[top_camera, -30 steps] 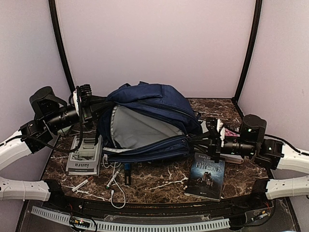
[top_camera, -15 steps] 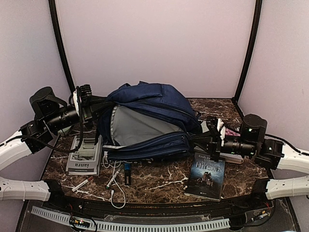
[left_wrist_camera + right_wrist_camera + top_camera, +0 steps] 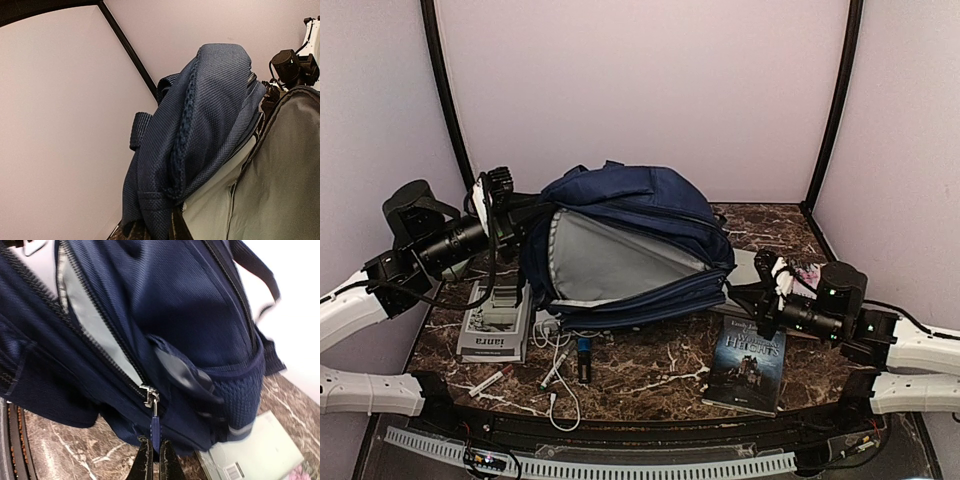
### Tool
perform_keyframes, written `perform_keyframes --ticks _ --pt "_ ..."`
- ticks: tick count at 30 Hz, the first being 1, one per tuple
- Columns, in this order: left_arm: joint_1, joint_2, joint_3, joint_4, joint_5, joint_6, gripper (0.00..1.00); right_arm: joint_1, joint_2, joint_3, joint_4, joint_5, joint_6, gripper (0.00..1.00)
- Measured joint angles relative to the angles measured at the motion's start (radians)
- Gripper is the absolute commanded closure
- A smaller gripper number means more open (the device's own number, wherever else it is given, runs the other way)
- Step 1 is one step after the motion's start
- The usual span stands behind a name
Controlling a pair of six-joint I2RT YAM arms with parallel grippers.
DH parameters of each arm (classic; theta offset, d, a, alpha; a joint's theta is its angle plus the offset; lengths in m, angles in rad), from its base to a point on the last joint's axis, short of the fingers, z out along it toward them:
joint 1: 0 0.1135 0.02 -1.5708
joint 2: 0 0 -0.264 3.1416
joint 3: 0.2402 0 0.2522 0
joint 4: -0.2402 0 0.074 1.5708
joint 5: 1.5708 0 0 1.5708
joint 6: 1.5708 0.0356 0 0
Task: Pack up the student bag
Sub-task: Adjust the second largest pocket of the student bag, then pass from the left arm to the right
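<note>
Our left pincer [image 3: 518,208] pinches the flap [image 3: 200,125] of the student bag [image 3: 650,215], propping its mouth open. Our right pincer [image 3: 152,456] is clamped on the zipper pull [image 3: 155,432], tensioning the lower edge.

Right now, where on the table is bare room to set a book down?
Best free patch: front-centre marble table, between the white cable and the dark paperback. A smaller bare strip sits at the back right, beside the student bag. Front left is crowded with the grey book, pens and cable.
</note>
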Motion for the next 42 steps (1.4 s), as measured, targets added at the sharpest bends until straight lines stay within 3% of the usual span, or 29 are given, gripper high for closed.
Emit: perform_keyframes --ticks 7,13,17,20,27,36,40,42 --pt "0.000 0.014 0.000 0.016 0.014 -0.030 1.00 -0.058 0.016 -0.048 0.081 0.043 0.062 0.99" --pt "0.003 0.057 0.000 0.077 -0.025 -0.089 1.00 -0.081 0.017 -0.038 0.060 0.045 0.110 0.47" --pt "0.006 0.092 0.000 0.135 -0.104 -0.128 1.00 -0.089 -0.028 0.050 0.002 0.005 0.158 0.26" --pt "0.006 0.116 0.001 0.170 -0.140 -0.147 1.00 -0.089 -0.060 0.161 -0.020 -0.064 0.195 0.01" --pt "0.006 0.177 0.025 0.217 -0.179 -0.200 1.00 -0.052 0.062 0.406 0.025 -0.306 0.289 0.00" --pt "0.006 0.189 0.029 0.229 -0.179 -0.217 1.00 0.129 0.389 0.643 -0.243 -0.367 0.005 0.02" --pt "0.006 0.187 0.029 0.228 -0.181 -0.215 1.00 0.135 0.447 0.695 -0.356 -0.327 -0.088 0.29" --pt "0.006 0.185 0.029 0.226 -0.190 -0.214 1.00 0.137 0.454 0.711 -0.394 -0.316 -0.114 0.57"
